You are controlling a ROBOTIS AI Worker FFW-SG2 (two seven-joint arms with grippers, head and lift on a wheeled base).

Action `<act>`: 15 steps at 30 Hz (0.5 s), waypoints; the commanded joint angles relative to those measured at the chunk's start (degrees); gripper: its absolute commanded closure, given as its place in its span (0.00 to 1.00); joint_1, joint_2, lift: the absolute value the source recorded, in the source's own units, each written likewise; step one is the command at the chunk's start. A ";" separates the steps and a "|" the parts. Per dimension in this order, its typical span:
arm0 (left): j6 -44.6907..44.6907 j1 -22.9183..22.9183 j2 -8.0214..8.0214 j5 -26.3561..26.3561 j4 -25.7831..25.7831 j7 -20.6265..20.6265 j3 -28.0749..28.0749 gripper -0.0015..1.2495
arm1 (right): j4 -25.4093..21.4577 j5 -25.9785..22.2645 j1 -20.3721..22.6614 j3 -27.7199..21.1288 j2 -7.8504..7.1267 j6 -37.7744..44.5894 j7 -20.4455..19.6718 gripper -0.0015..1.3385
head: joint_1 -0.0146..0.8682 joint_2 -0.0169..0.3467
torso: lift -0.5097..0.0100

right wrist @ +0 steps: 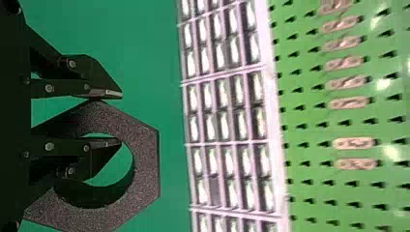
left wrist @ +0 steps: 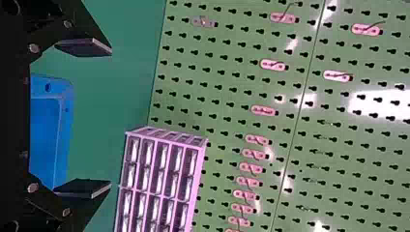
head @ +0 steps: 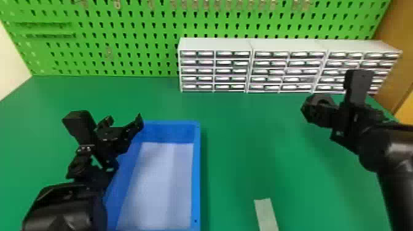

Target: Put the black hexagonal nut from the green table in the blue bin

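Right pincer, closed on one side of the black hexagonal nut, held above the worktop; left pincer, spread wide; carrying stage, passage over the blue bin being required before release.

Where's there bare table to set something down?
Bare green table lies between the blue bin, drawer cabinets and pale strip, and beyond the bin toward the pegboard. It's crowded around the left claw, at the bin's left side, and the right claw gripping the nut.
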 commanded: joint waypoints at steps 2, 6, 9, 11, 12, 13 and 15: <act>0.02 0.00 -0.15 0.00 0.04 0.00 -0.02 0.24 | -1.40 -0.89 0.43 0.87 -0.09 -3.84 0.00 0.79 | 0.79 0.19 | 0.79; 0.02 0.00 -0.15 0.00 0.04 0.00 -0.11 0.24 | -2.19 -1.33 0.87 1.66 -0.35 -6.74 0.00 0.79 | 0.79 0.19 | 0.79; 0.02 0.00 -0.15 0.00 0.04 0.00 -0.11 0.24 | -2.63 -1.59 1.22 2.10 -0.44 -8.85 0.00 0.79 | 0.79 0.19 | 0.79; 0.02 0.00 -0.15 0.00 0.04 0.00 -0.11 0.24 | -3.07 -1.94 1.49 2.19 -0.35 -10.08 0.00 0.79 | 0.79 0.19 | 0.79; 0.02 0.00 -0.15 0.00 0.04 0.00 -0.11 0.24 | -3.42 -1.94 1.57 2.28 -0.26 -10.70 0.00 0.79 | 0.79 0.19 | 0.79; 0.02 0.00 -0.15 0.00 0.04 0.00 -0.11 0.24 | -3.69 -2.03 1.66 2.45 -0.26 -11.32 0.00 0.79 | 0.79 0.19 | 0.79; 0.02 -0.09 -0.15 0.00 0.04 0.00 -0.11 0.24 | -4.13 -2.12 1.84 2.80 -0.18 -12.63 0.00 0.79 | 0.79 0.19 | 0.79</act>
